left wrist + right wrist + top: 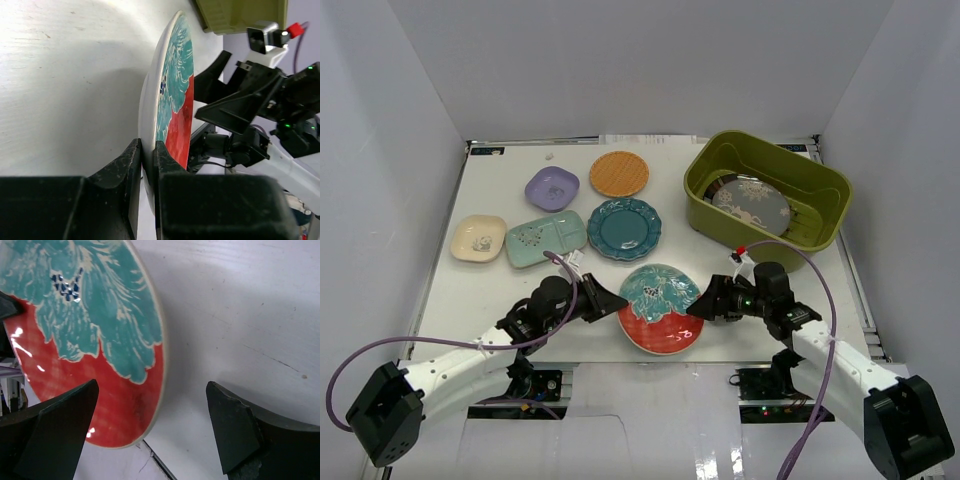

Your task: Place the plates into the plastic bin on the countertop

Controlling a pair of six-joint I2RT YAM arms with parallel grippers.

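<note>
Our left gripper [146, 150] pinches the red plate [660, 305], so we want the wide-open right gripper [152, 390] squarely astride its free rim before closing

Olive-green bin [715, 222], upper right, upright; grey patterned plate [750, 203] flat inside. Red-and-teal plate [660, 308] lower centre, near white countertop [500, 290] front edge. Centre-left cluster, flat, apart: lavender square [552, 187], orange round [619, 173], teal scalloped [624, 228], mint rectangular [545, 239], cream square [478, 238].
</note>
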